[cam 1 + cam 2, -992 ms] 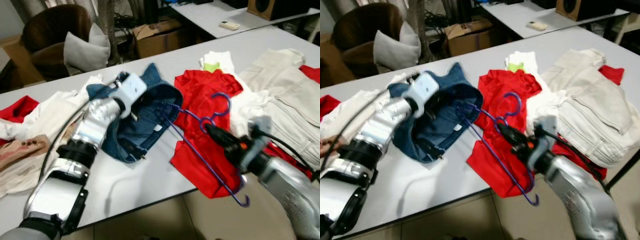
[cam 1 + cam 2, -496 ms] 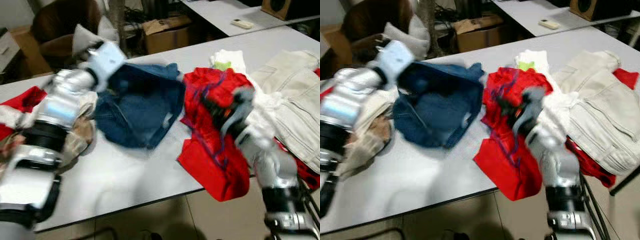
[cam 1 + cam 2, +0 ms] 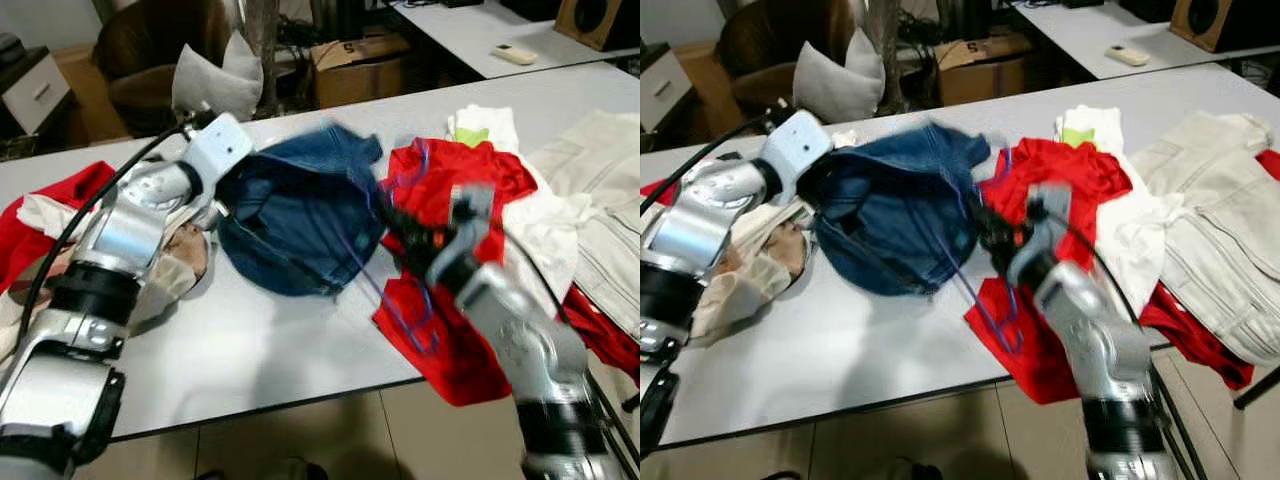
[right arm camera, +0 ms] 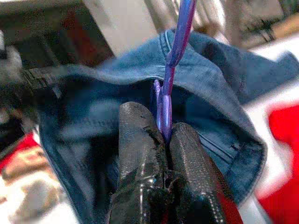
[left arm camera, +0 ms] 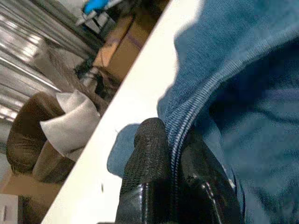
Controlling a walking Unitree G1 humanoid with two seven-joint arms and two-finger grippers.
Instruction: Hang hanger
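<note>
Pincers, two: left pincer (image 5: 175, 154) clamps one denim garment (image 3: 290, 215), right pincer (image 4: 161, 126) clamps one purple hanger (image 4: 175, 56).

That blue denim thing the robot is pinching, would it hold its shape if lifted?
Probably not: the denim garment lies bunched and sagging, so it likely droops. Its thick seam, clamped in the left pincer, suggests some weight. The purple hanger in the right pincer looks stiffer.

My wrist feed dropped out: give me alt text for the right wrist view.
The right gripper is shut on the purple hanger, pinching its wire between the two black fingers. Beyond lies the blue denim garment, its waistband open toward the camera, with red cloth beside it.
</note>
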